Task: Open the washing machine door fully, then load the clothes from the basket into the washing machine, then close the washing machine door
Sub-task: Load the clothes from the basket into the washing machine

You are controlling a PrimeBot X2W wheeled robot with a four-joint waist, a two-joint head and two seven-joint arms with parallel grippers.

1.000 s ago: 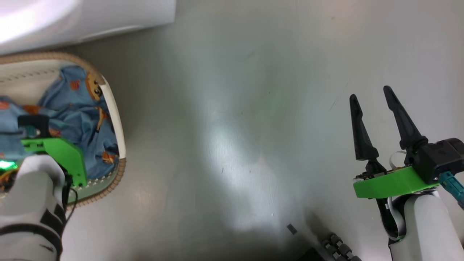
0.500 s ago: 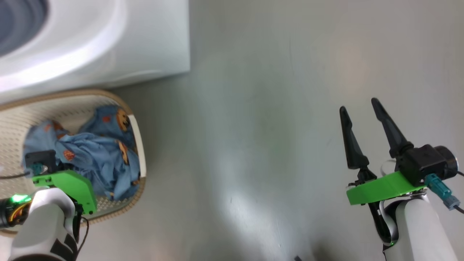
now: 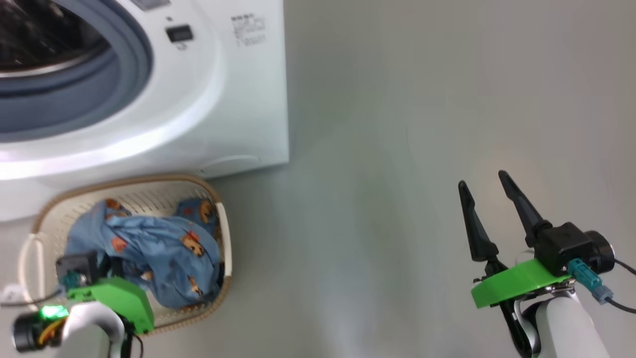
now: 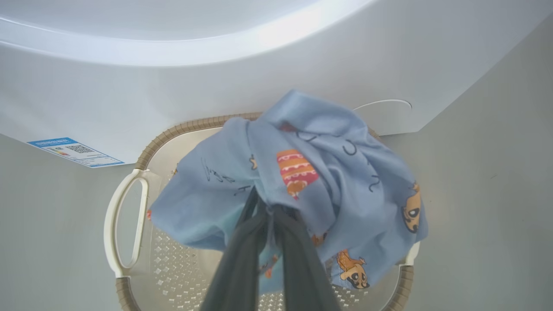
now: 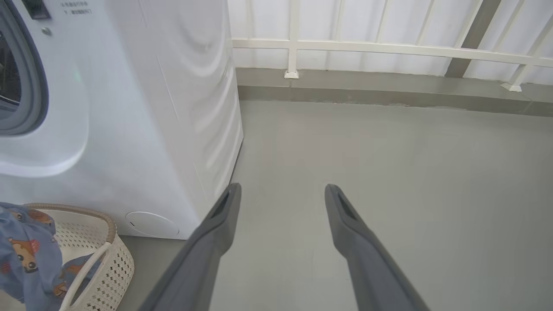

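Laundry sits heaped in the small cream-white perforated plastic basket (image 3: 144, 199) with a brown woven-look rim, at the lower left of the head view: crumpled light-blue clothes (image 3: 159, 248) printed with small orange-brown cartoon animals. Just above the basket stands the big white front-loading washing machine (image 3: 238, 99), its round opening uncovered at the upper left, showing the grey-blue rubber gasket (image 3: 134, 64) and the steel drum (image 3: 44, 44). The left arm's green bracket (image 3: 119, 301) hangs over the near end of the basket. At the lower right, the right gripper (image 3: 483, 181) points up the frame over bare grey floor (image 3: 372, 199), its two dark fingers spread with nothing between them. In the left wrist view, the left gripper (image 4: 264, 207) is clamped tight on a bunched fold of the blue cloth at centre frame. The garment spreads out from the pinch and covers the basket's far and right rim, while the perforated bottom shows bare at the lower left beside a white loop handle (image 4: 110, 224). A small blue label (image 4: 73, 151) is stuck on the machine's white front at the left. In the right wrist view, the open fingers frame empty floor; the machine fills the left, the basket with its blue cloth sits in the lower left corner, and a white railing (image 5: 389, 47) crosses the top.
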